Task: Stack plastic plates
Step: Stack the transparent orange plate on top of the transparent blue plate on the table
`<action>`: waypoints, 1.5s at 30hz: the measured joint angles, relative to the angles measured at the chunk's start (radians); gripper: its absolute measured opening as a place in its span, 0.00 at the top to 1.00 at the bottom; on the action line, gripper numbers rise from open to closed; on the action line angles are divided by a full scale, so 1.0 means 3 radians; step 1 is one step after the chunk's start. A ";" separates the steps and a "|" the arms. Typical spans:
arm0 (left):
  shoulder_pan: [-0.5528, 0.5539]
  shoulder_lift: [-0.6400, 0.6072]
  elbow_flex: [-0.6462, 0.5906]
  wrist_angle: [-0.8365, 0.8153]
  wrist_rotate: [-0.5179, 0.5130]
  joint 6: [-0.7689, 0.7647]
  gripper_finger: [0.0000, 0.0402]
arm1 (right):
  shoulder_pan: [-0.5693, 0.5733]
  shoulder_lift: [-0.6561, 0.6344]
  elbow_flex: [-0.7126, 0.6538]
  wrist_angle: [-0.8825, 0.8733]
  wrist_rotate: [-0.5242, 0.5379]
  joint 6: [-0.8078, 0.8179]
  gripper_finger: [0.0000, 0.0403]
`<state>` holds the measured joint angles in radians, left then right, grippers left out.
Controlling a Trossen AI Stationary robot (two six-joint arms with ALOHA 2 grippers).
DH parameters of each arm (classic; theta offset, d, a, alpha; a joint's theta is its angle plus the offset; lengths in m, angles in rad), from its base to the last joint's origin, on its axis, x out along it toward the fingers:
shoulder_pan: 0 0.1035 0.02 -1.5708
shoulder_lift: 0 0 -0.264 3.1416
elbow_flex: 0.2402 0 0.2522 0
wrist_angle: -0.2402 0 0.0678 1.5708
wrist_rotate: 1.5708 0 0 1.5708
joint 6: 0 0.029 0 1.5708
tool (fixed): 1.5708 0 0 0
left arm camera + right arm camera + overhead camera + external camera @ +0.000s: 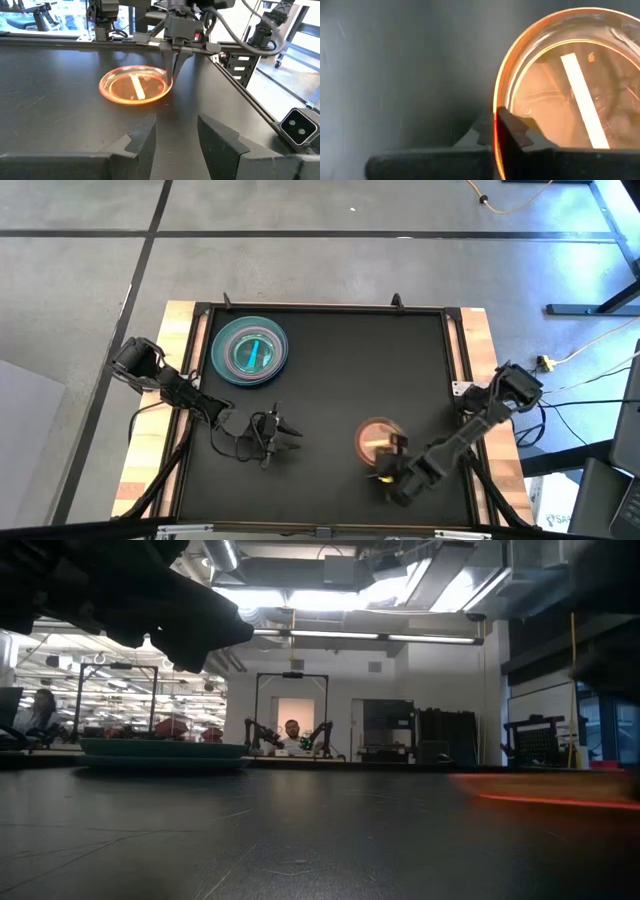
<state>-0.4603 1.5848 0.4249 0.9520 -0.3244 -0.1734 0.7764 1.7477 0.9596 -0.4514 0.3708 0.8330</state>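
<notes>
A translucent orange plate (374, 437) with a pale stripe lies on the black mat toward the table's near right; it also shows in the left wrist view (134, 86) and the low view (545, 790). My right gripper (384, 454) stands over the plate's near rim and is shut on it. A stack of plates (249, 350), teal and blue on top, rests on the mat at the far left and shows as a teal edge in the low view (160, 750). My left gripper (288, 430) hovers open and empty near the table's middle, its fingers pointing at the orange plate (175, 140). My right gripper (495, 132) pinches the orange plate's raised rim (495, 117), one finger inside the plate and one outside. The fingers (172, 65) come from above, pointing down, at the rim's near-right side (169, 85). The plate sits level, its bottom on the mat as far as shows.
A raised black frame (452, 360) and wooden borders (478, 340) run round the mat. Bare mat (350, 370) lies between the stack and the orange plate. People (290, 735) and other rigs show in the room beyond the table.
</notes>
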 joint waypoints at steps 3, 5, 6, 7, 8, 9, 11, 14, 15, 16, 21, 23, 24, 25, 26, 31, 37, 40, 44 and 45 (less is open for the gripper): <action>0.0000 0.0000 0.0001 0.0000 0.0000 0.0001 0.66 | -0.0238 0.0000 0.0000 0.0332 0.0007 -0.0583 1.00; 0.0000 0.0000 0.0001 0.0000 -0.0001 0.0001 0.66 | -0.0377 0.0000 0.0000 0.0558 0.0010 -0.0904 0.99; 0.0000 0.0000 0.0001 0.0000 -0.0001 0.0000 0.66 | -0.0438 0.0000 0.0000 0.0657 0.0006 -0.1035 0.98; 0.0000 0.0000 0.0001 0.0000 0.0000 0.0000 0.66 | -0.0498 0.0000 0.0000 0.0743 -0.0029 -0.1153 0.98; 0.0000 0.0000 0.0001 0.0000 0.0000 0.0000 0.66 | -0.0555 0.0000 0.0000 0.0829 -0.0084 -0.1268 0.98; 0.0000 0.0000 0.0001 0.0000 -0.0001 0.0001 0.66 | -0.0609 0.0002 0.0000 0.0908 -0.0141 -0.1353 0.98; 0.0000 0.0000 0.0001 0.0000 -0.0001 0.0000 0.66 | -0.0707 0.0034 0.0003 0.1072 -0.0190 -0.1418 0.98; 0.0000 0.0000 0.0001 0.0000 -0.0001 0.0001 0.66 | -0.0839 0.0120 0.0003 0.1148 -0.0255 -0.1423 0.98; 0.0000 0.0000 0.0001 0.0000 -0.0001 0.0001 0.66 | -0.0879 0.0149 0.0003 0.1148 -0.0285 -0.1421 0.98; 0.0000 0.0000 0.0001 0.0002 -0.0001 0.0001 0.66 | -0.0916 0.0178 0.0003 0.1149 -0.0313 -0.1394 0.97; 0.0000 0.0000 0.0001 0.0004 -0.0002 0.0001 0.66 | -0.1005 0.0238 0.0003 0.1160 -0.0321 -0.1208 0.86; 0.0003 0.0000 0.0001 0.0004 0.0000 0.0001 0.66 | -0.0999 0.0235 0.0008 0.1179 -0.0323 -0.1207 0.78; 0.0004 0.0000 0.0001 0.0004 -0.0001 0.0001 0.66 | -0.0996 0.0224 0.0023 0.1158 -0.0348 -0.1214 0.74; 0.0005 0.0000 0.0001 0.0004 -0.0002 0.0001 0.66 | -0.0994 0.0207 0.0042 0.1121 -0.0398 -0.1222 0.69; 0.0006 0.0000 0.0001 0.0004 -0.0001 0.0001 0.66 | -0.0994 0.0184 0.0072 0.1095 -0.0482 -0.1232 0.65; 0.0015 0.0000 0.0219 -0.0327 -0.0002 0.0053 0.66 | -0.0866 -0.0061 0.0121 0.1075 -0.0914 -0.1334 0.51; 0.0101 0.0336 0.0934 -0.1281 -0.0008 0.0317 0.66 | -0.0329 -0.0367 -0.0010 0.1088 -0.0313 -0.1248 0.45; 0.0155 0.0652 0.1296 -0.1620 0.0006 0.0473 0.66 | -0.0064 -0.0394 -0.0106 0.1078 0.0240 -0.1021 0.44; 0.0231 0.1091 0.1736 -0.1910 0.0070 0.0699 0.66 | 0.0240 -0.0374 -0.0265 0.1085 0.0795 -0.0520 0.44; 0.0248 0.1190 0.1846 -0.1943 0.0080 0.0757 0.66 | 0.0309 -0.0371 -0.0317 0.1094 0.0911 -0.0382 0.44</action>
<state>-0.3859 1.9419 0.9787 0.3692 -0.3004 0.0539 0.8690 1.6366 0.8644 -0.1232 0.6440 0.7184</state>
